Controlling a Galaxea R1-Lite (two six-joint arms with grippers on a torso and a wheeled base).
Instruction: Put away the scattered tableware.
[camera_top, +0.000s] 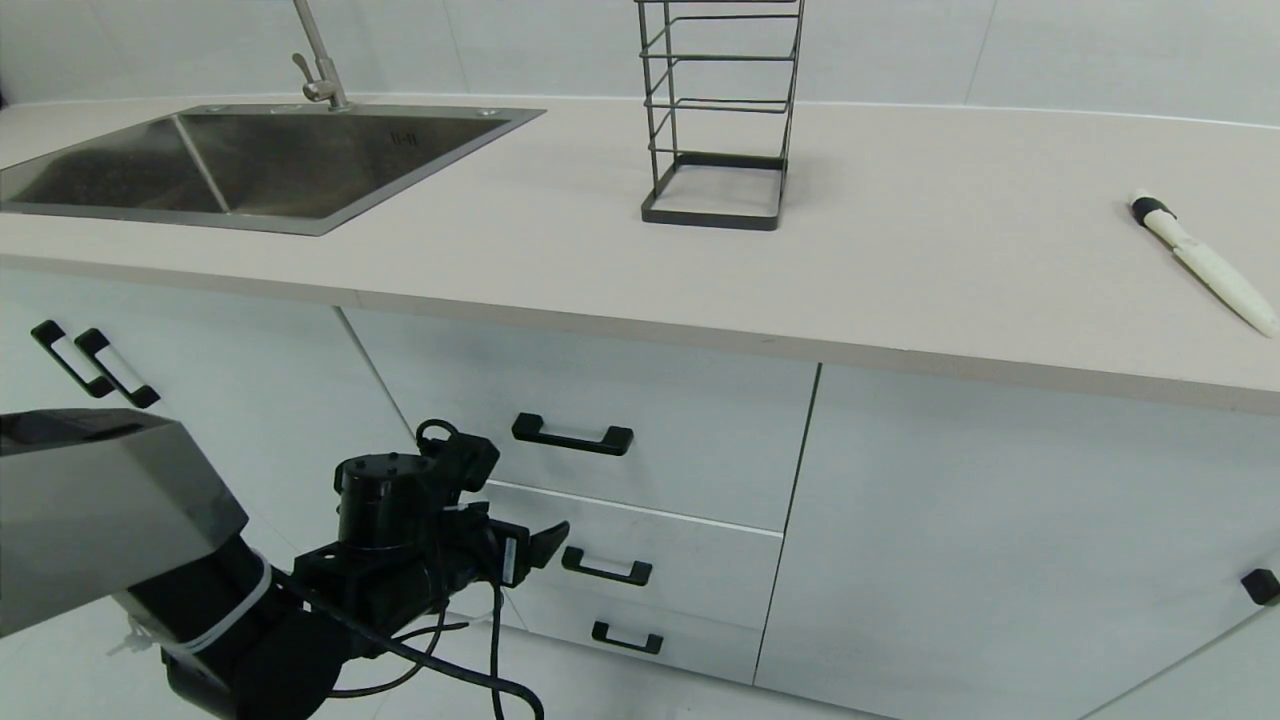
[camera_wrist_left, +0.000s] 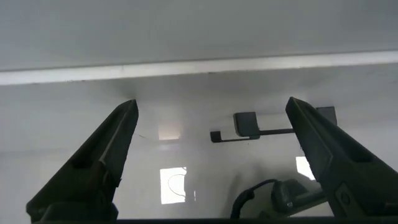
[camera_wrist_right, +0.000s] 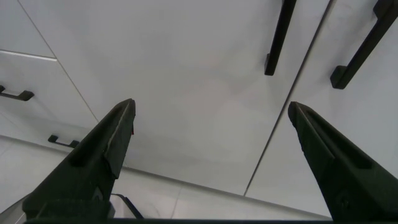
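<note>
cream utensil (camera_top: 1205, 262) lies on the table (camera_top: 900, 250), far to the right.
a black wire rack (camera_top: 715, 110) stands mid-table, well apart from it, with a steel sink (camera_top: 250, 160) at the left. the left gripper (camera_wrist_left: 211, 109) hangs low before the drawers (camera_top: 650, 450), fingers spread wide and empty; the right gripper (camera_wrist_right: 211, 106) faces cabinet doors (camera_wrist_right: 186, 93), fingers likewise wide apart, holding nothing.

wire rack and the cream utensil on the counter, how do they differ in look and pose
The wire rack stands upright; the cream utensil lies flat. The rack is black open wire, the utensil solid and pale with a black band near one end. The rack sits mid-counter toward the back, the utensil far to the right. Both rest on the same countertop, apart from each other.
</note>
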